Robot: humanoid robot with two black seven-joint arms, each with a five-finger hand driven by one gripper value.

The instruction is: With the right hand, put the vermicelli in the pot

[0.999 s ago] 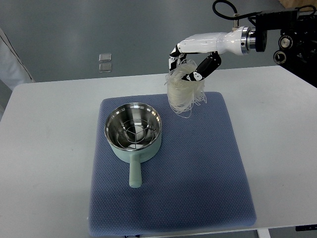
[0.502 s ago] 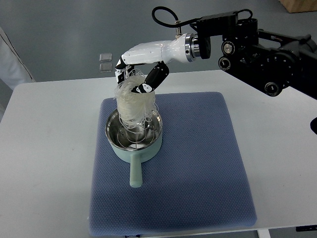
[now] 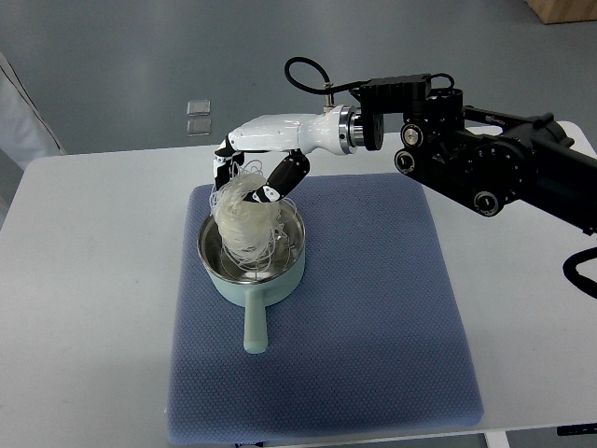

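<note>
Hanging from right robot hand [image 3: 250,179], vermicelli [image 3: 244,224] inside pot [image 3: 250,271].

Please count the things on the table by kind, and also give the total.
Pot: 1
Vermicelli bundle: 1, held by the right hand over the pot
Blue mat: 1
Total: 3

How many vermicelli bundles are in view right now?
1: the vermicelli bundle hangs from the right hand, its lower end inside the pot on the blue mat. No others show.
</note>
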